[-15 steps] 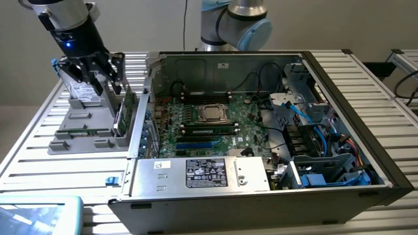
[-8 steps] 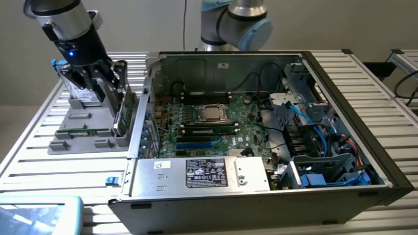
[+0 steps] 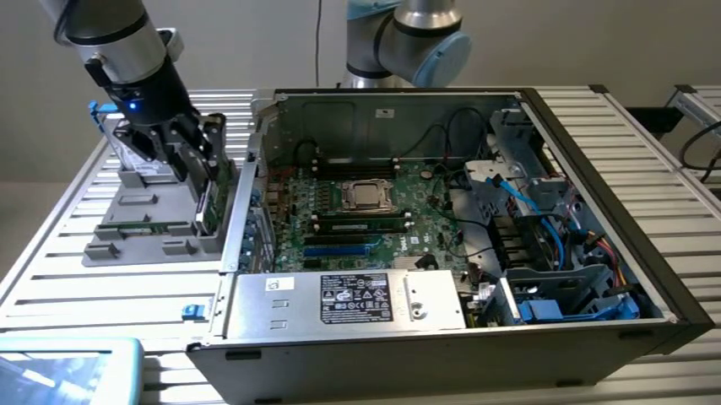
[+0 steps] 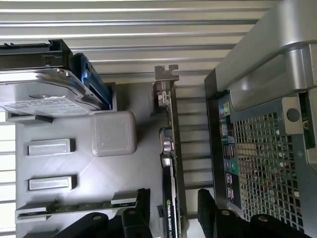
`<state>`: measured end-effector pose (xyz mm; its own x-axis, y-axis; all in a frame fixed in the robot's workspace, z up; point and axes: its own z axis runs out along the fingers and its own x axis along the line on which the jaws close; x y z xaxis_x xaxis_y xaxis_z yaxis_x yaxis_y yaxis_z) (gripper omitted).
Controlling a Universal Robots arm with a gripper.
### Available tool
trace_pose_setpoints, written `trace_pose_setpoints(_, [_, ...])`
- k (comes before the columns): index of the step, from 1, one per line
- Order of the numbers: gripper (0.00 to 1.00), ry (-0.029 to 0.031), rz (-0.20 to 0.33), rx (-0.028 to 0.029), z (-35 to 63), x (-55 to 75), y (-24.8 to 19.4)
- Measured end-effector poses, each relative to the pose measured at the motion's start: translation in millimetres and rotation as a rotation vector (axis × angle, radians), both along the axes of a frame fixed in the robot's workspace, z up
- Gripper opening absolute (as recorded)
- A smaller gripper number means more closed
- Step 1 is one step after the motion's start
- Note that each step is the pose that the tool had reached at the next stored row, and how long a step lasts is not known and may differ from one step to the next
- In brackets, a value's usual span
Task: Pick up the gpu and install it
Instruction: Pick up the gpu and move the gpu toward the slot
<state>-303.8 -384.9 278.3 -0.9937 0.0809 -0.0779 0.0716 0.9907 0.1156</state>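
Exterior view: in the frame's upper left, the claw (image 3: 189, 159) hangs open over the grey holder (image 3: 135, 232) on the table (image 3: 51, 278). It straddles the gpu (image 3: 209, 207), which stands on edge beside the open computer case (image 3: 372, 118).

Wrist view: the gpu (image 4: 171, 163) sits between the spread fingers (image 4: 136, 217), apparently untouched. The pick-up step is in hand, and the grasp calls for fingers square on the card's faces.

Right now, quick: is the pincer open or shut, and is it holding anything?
Pincer: open, one finger on each side of the upright gpu, not closed on it, holding nothing.
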Motion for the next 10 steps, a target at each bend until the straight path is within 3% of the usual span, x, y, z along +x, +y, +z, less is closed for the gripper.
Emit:
trace_pose_setpoints(4, [0.52, 0.0, -0.011, 0.0059, -6.7, 0.0, -0.6])
trace_pose_setpoints(10, [0.52, 0.0002, -0.02, 0.0236, -14.9, -2.4, -2.5])
